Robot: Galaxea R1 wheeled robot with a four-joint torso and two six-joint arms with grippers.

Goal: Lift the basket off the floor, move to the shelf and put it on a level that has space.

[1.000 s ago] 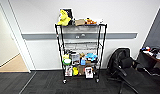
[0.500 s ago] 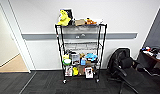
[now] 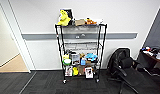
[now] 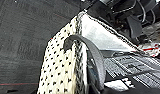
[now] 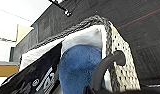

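Against the white wall, the shelf point(image 3: 80, 52) standing on the floor point(image 3: 46, 83), both wrist cameras looking at the basket point(image 4: 62, 65) up close, a blue soft thing point(image 5: 79, 66) sitting inside, both grippers squeezing the basket

You are looking at an office; the dark carpet tiles point(image 3: 46, 83) crossed by thin red lines, the plain white wall with a grey rail point(image 3: 121, 35) and the black swivel chair point(image 3: 124, 68) all say so; a desk point(image 3: 152, 56) with small clutter stands just beside the chair; a doorway point(image 3: 7, 50) opens onto tan wooden flooring.
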